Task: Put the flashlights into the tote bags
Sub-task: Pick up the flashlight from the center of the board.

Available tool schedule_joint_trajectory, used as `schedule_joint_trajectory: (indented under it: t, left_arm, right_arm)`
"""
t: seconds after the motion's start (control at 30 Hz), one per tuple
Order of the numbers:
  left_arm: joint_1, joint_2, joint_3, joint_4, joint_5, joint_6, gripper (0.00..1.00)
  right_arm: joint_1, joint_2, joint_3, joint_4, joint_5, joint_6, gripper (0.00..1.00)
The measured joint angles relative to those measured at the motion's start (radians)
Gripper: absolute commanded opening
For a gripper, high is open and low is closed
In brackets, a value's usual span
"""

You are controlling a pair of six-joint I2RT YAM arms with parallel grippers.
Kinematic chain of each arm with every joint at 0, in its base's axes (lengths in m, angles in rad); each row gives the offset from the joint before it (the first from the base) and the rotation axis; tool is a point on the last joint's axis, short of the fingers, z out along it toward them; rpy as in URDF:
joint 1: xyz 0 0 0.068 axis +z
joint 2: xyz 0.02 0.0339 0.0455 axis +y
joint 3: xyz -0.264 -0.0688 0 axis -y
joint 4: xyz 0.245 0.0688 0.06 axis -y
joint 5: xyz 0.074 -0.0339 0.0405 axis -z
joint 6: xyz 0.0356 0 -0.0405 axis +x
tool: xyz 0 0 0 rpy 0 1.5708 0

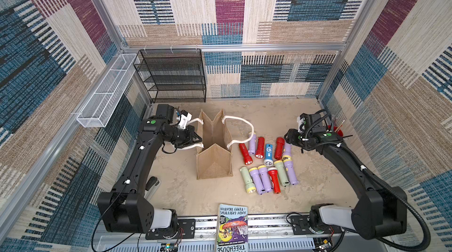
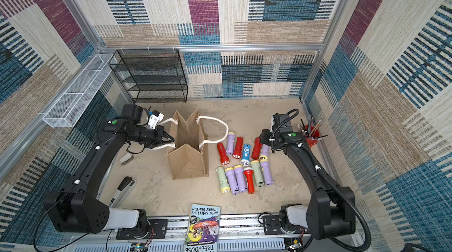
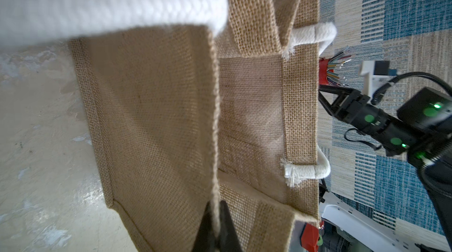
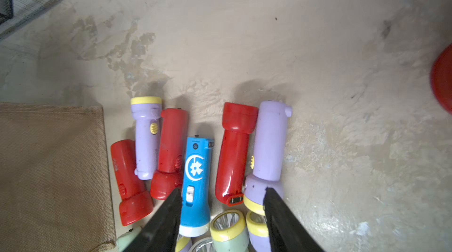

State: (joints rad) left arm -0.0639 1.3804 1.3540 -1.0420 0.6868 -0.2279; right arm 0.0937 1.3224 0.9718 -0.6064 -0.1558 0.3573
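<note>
The tote bag (image 1: 214,162) is tan burlap and stands open on the table's left half, its white rope handles (image 1: 241,122) hanging out to both sides. My left gripper (image 1: 198,140) is shut on the rim of its left wall; the left wrist view shows the left gripper (image 3: 216,216) pinching that burlap edge. Several flashlights (image 1: 268,154) lie in two rows right of the bag: red, lilac, pale green and one blue. My right gripper (image 4: 222,193) hovers open over the back row, spanning the blue flashlight (image 4: 197,180), a red one (image 4: 232,155) and a lilac head (image 4: 256,189), holding nothing.
A black wire-mesh rack (image 1: 171,74) stands at the back left, with a white wire basket (image 1: 105,92) on the left wall. A red pot of pens (image 2: 311,137) is behind the right arm. A book (image 1: 232,226) lies at the front edge and a stapler (image 2: 123,187) sits by the left arm.
</note>
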Motion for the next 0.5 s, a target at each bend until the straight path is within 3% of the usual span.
schedule_joint_trajectory:
  t: [0.5]
  left_arm:
    - [-0.002, 0.002, -0.030, -0.002, 0.001, 0.025, 0.00]
  right_arm:
    - [-0.068, 0.269, 0.011, 0.103, -0.017, -0.008, 0.54]
